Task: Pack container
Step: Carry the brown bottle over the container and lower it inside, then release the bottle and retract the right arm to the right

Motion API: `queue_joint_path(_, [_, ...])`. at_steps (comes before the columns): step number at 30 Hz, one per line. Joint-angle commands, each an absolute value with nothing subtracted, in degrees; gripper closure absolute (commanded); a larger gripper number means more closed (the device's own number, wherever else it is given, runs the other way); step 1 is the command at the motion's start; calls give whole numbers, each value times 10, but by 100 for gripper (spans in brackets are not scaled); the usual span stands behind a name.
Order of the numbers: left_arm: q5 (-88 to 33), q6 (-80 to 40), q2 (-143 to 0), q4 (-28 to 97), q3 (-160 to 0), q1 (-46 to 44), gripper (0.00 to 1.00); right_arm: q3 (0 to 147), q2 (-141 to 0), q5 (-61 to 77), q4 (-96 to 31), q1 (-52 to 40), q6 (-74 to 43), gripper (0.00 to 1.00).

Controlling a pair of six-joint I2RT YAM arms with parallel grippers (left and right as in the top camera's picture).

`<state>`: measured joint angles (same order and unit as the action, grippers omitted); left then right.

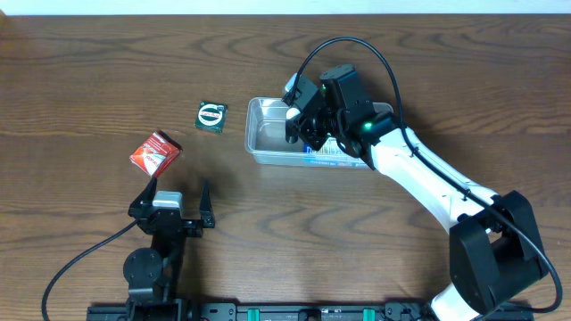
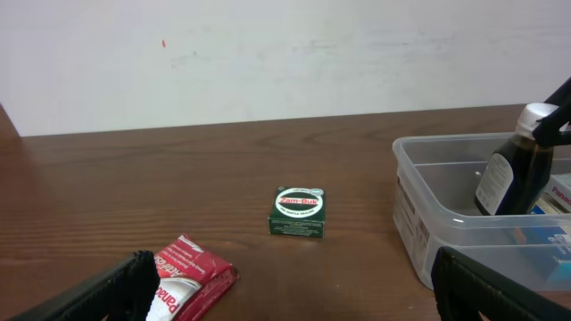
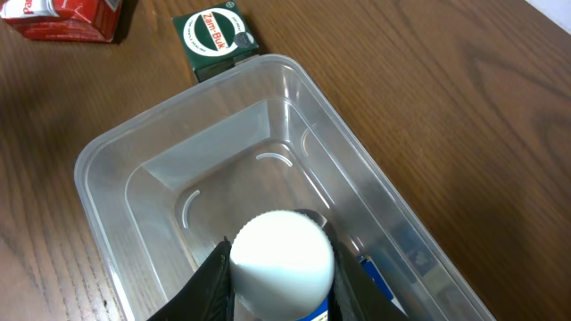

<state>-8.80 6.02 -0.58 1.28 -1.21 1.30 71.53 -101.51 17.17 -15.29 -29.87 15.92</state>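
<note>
The clear plastic container [image 1: 268, 134] sits at the table's middle back; it also shows in the left wrist view [image 2: 428, 223] and the right wrist view [image 3: 161, 178]. My right gripper [image 1: 299, 120] is shut on a dark bottle with a white cap [image 3: 281, 254], holding it upright inside the container; the bottle also shows in the left wrist view [image 2: 513, 169]. A blue box [image 1: 326, 150] lies in the container's right part. My left gripper [image 1: 174, 205] is open and empty, raised over the table near the front left.
A green Zam-Buk box [image 1: 211, 116] lies left of the container, also in the left wrist view [image 2: 297, 212] and the right wrist view [image 3: 214, 37]. A red packet [image 1: 155, 151] lies further left, just ahead of my left gripper [image 2: 187, 281].
</note>
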Motion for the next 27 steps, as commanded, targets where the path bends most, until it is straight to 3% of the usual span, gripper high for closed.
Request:
queue_joint_path(1, [-97, 59, -3, 32, -2, 15, 2, 720, -1021, 185, -148, -304, 166, 76])
queue_joint_path(27, [-97, 59, -3, 32, -2, 15, 2, 719, -1051, 165, -163, -298, 176, 76])
